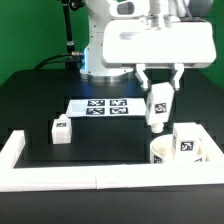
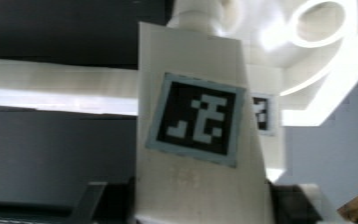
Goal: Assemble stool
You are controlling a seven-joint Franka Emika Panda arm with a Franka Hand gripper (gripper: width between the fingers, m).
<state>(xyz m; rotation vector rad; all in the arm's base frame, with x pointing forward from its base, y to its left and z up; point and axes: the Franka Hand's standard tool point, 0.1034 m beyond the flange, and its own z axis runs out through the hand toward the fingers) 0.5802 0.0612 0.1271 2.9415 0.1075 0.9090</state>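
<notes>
My gripper (image 1: 160, 90) is shut on a white stool leg (image 1: 157, 108) and holds it upright above the table. The leg's lower end hangs just above and behind the round white seat (image 1: 161, 153) at the exterior view's lower right. A second leg (image 1: 188, 143) with a tag stands on that seat. A third leg (image 1: 60, 130) stands on the table at the exterior view's left. In the wrist view the held leg (image 2: 202, 115) fills the middle between the dark fingers (image 2: 98, 200). The seat (image 2: 327, 60) and the second leg's tag (image 2: 265, 112) show behind it.
The marker board (image 1: 100, 106) lies flat behind the held leg, toward the robot base. A long white border rail (image 1: 60, 178) runs along the front and up the exterior view's left side. The seat sits close to the rail's right end.
</notes>
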